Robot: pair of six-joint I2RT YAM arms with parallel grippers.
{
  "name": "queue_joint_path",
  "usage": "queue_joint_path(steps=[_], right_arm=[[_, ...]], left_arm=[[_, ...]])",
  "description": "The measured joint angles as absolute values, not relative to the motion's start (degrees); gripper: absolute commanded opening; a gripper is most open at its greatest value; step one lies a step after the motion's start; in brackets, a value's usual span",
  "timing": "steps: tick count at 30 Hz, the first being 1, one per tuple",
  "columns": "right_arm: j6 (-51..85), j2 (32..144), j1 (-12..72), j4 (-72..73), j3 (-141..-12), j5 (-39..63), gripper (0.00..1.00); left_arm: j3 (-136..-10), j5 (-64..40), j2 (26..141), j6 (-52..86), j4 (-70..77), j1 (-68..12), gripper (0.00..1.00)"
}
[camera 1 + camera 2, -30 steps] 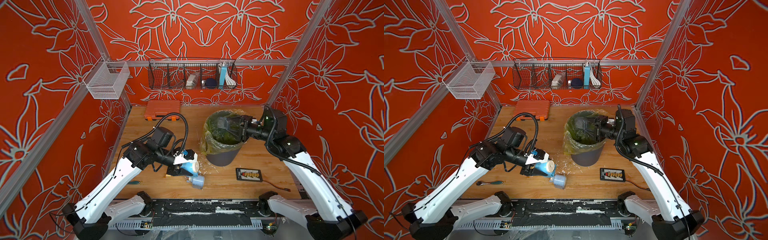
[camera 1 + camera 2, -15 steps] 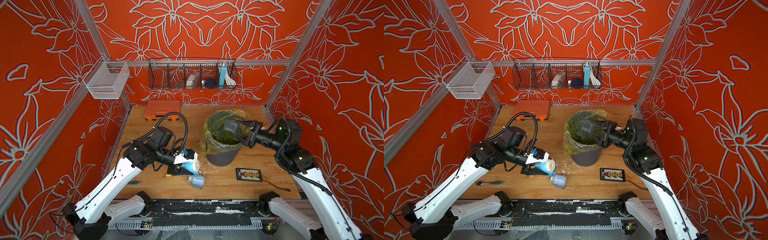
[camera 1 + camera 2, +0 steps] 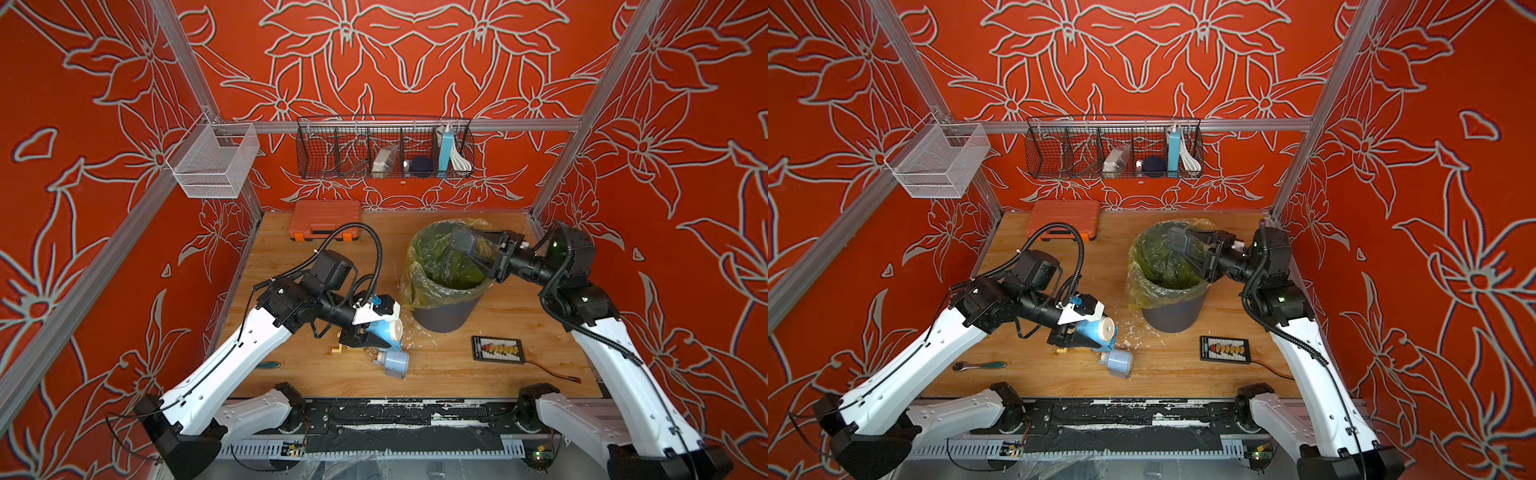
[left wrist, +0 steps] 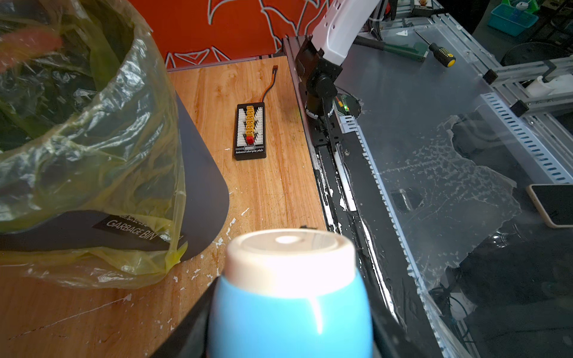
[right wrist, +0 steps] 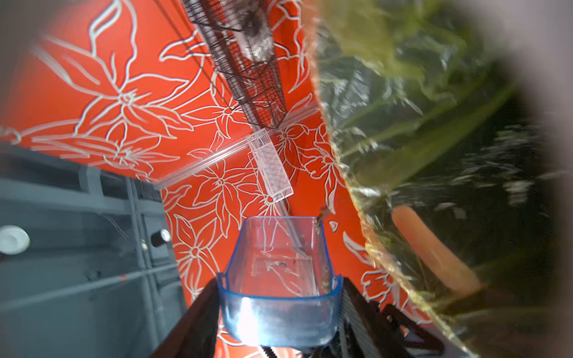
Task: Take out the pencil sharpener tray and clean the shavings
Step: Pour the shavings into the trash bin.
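Over the bin (image 3: 442, 318), the right gripper (image 3: 478, 251) pinches the clear tray (image 5: 279, 279) between its fingers; left gripper (image 3: 376, 334) clasps the blue sharpener (image 4: 288, 310).

The counter (image 3: 436, 376) is seen as grained wood with a slight sheen; the tray (image 5: 279, 279) is shown in clear, blue-tinted glossy plastic; the sharpener (image 4: 291, 310) is finished in smooth, shiny blue plastic; the bin (image 3: 444, 318) is made of matt dark-grey plastic; its liner (image 4: 93, 139) is crinkled, translucent yellowish film; at twelve o'clock, the basket (image 3: 332, 153) is formed of black metal wire.
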State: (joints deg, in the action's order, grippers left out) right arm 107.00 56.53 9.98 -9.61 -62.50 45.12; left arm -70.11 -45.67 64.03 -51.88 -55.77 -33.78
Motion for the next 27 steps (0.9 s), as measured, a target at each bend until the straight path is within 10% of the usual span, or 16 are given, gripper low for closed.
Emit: queue_joint_path(steps=[27], right_arm=[[111.4, 47.1, 6.6, -8.1, -55.9, 53.9, 0.0]], left_arm=[[-74.1, -46.1, 70.9, -57.1, -59.3, -30.3, 0.0]])
